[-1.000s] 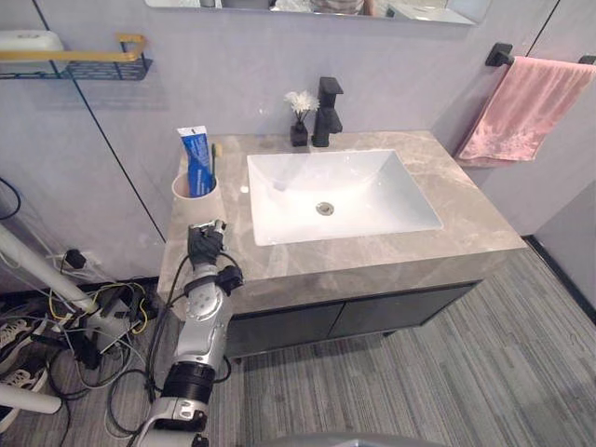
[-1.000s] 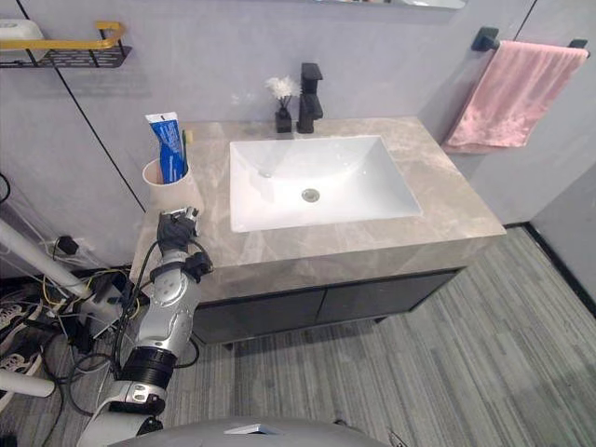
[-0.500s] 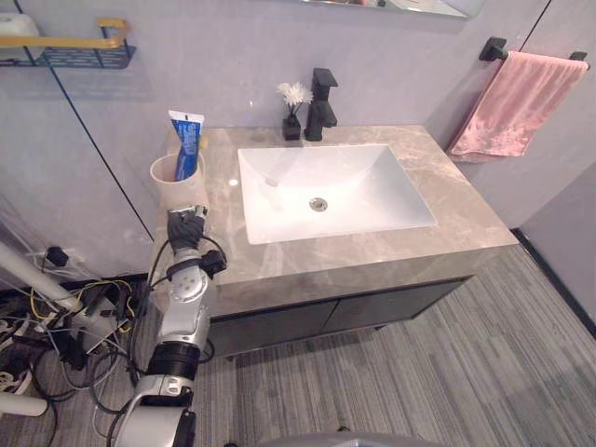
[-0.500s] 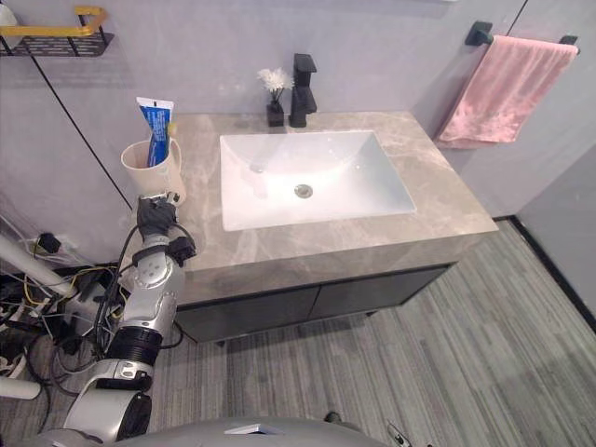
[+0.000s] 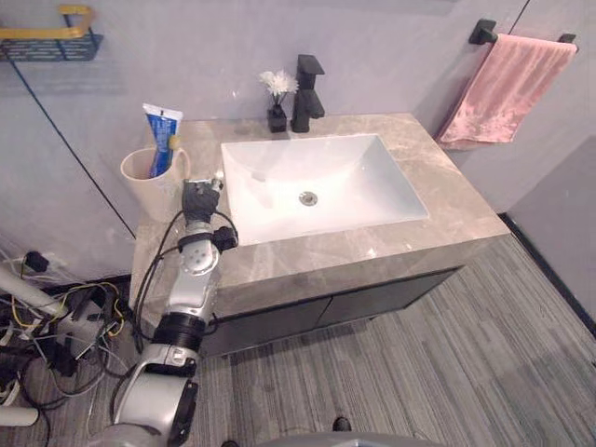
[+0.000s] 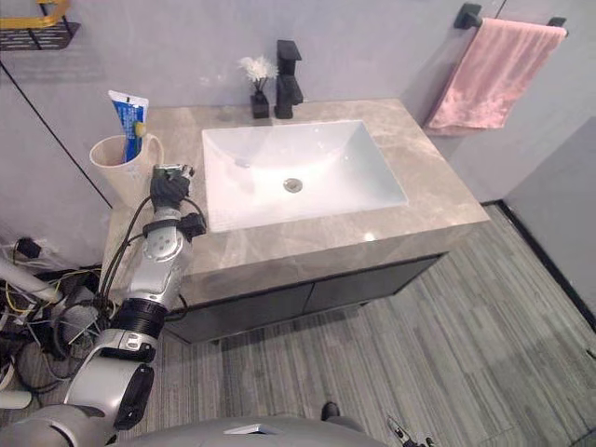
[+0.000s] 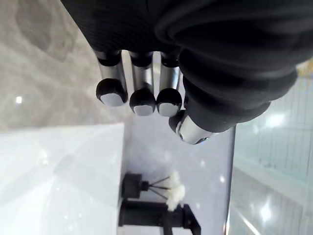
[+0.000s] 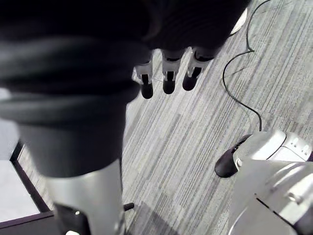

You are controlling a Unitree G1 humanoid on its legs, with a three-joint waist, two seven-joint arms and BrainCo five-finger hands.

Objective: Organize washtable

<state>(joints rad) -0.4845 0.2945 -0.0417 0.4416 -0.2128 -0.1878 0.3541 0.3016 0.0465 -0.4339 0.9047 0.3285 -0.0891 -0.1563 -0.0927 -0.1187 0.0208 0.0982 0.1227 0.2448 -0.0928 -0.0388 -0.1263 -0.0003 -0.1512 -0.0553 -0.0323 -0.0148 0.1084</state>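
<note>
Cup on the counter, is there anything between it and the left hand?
Nothing visible does. The left hand is over the counter right beside the cup, on the side towards the sink, with nothing in the gap between them. The toothpaste stands inside the cup.

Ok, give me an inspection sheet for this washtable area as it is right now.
Surface: marble countertop around a white sink; nothing in the sink.
Job's things: beige cup holding a blue toothpaste tube, at the countertop's left edge.
Clutter: small black flower vase beside the black faucet.
Robot hands: left robot hand closed, beside the cup, holding nothing; right robot hand open, over the floor.
Cables: tangle of cables on the floor, left of the washtable.
Surroundings: pink towel on a wall bar; wire wall shelf.
</note>
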